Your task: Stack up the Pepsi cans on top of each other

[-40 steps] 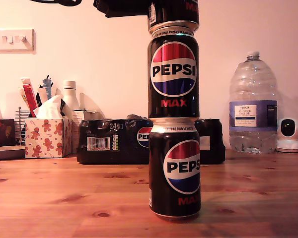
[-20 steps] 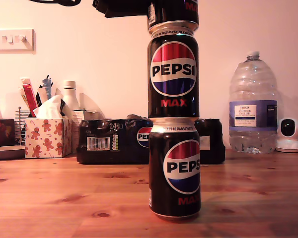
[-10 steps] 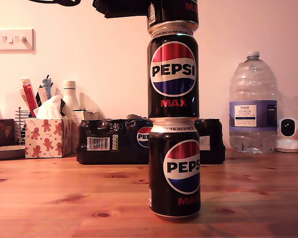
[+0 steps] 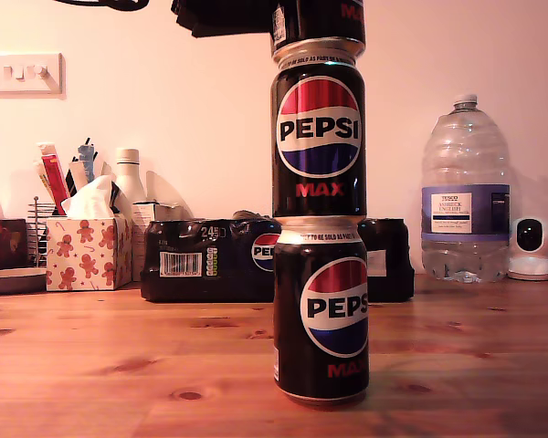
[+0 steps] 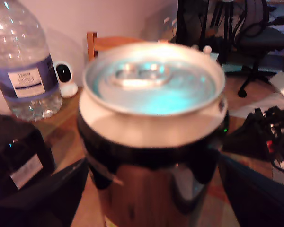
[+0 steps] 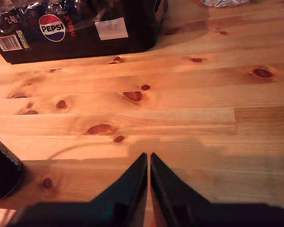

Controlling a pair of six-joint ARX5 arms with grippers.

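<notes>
Three-high stack is up: bottom can (image 4: 321, 310) on the table (image 4: 119, 365), in front of the multipack (image 4: 205, 260); middle can (image 4: 318, 128) on it; top can (image 4: 318, 20) seated on the middle one, cropped by the frame. My first gripper (image 5: 154, 182) grips the top can (image 5: 151, 142). Left: let go, back off. My second gripper (image 6: 148, 163) is closed, empty, over bare table.

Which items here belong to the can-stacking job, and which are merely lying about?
Job:
bottom Pepsi can
middle Pepsi can
top Pepsi can, held in my first gripper

Lying about:
Pepsi multipack
water bottle
tissue box
small white camera
</notes>
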